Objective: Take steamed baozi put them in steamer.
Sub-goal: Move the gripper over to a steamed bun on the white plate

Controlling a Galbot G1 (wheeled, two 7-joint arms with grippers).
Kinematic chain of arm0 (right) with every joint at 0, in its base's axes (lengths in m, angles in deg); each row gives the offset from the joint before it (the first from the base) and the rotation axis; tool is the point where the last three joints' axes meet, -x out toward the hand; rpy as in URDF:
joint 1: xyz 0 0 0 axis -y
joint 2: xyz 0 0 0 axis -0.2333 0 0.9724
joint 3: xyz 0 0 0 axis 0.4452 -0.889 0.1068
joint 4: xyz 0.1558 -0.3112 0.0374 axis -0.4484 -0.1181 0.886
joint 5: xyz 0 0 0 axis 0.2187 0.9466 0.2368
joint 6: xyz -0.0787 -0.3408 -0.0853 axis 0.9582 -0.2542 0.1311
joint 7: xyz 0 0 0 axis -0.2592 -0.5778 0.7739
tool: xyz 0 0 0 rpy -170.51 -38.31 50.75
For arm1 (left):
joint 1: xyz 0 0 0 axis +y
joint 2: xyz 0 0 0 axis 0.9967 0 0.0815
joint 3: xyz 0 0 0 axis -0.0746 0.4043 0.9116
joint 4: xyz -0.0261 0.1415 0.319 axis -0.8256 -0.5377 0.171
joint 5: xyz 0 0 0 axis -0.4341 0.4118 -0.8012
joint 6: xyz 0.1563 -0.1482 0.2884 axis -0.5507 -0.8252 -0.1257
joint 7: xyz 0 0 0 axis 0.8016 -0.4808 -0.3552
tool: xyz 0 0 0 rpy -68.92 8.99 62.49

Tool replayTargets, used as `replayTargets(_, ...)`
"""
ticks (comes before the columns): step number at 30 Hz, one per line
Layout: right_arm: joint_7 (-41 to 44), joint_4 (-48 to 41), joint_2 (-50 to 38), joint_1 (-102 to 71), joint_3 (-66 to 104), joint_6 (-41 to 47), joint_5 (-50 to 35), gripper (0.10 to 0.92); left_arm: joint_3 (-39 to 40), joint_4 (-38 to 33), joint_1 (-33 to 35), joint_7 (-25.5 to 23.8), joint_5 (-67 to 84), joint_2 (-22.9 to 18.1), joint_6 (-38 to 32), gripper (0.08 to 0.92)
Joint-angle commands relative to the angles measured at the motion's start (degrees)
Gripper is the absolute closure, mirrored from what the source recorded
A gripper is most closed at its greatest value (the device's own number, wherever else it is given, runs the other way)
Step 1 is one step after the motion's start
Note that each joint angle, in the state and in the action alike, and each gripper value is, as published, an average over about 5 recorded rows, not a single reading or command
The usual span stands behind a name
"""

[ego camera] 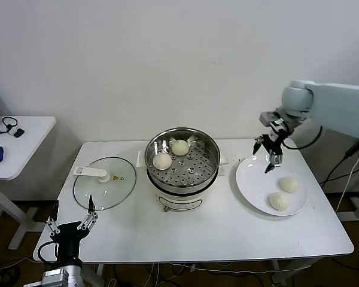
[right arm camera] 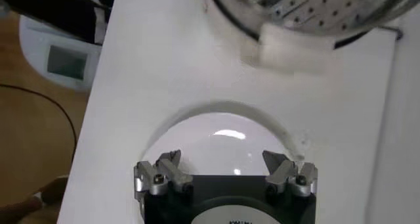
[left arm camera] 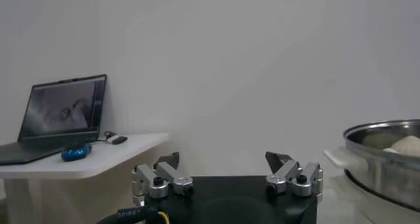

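Right gripper hovers with fingers spread over the white plate by the tabletop's right edge, apparently empty. Two baozi remain there; two sit in the steamer. Left gripper, fingers spread, idles at the front-left corner.

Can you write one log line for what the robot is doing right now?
right claw: open, empty, over plate | left claw: open, parked | steamer: two buns | plate: two buns

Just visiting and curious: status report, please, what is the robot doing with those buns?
Right gripper open, empty, above plate. Left gripper open, parked at table's near edge. Two baozi in steamer, two on plate. Nothing in the way.
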Motion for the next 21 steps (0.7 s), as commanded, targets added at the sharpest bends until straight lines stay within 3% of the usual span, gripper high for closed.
replayTargets(1, 0.34, -0.91, -8.29, -10.17, 4.37, -3.22, 9.0, 0.203, 0.02, 0.4, 0.01, 0.07, -0.71, -2.8, -0.24, 0.177)
replayTargets(21, -1.62, -8.01, -8.99, -23.64, 16.15, -4.08, 15.37, 0.203, 0.29, 2.18, -0.54, 0.33, -1.27, -2.8, -1.11, 0.177)
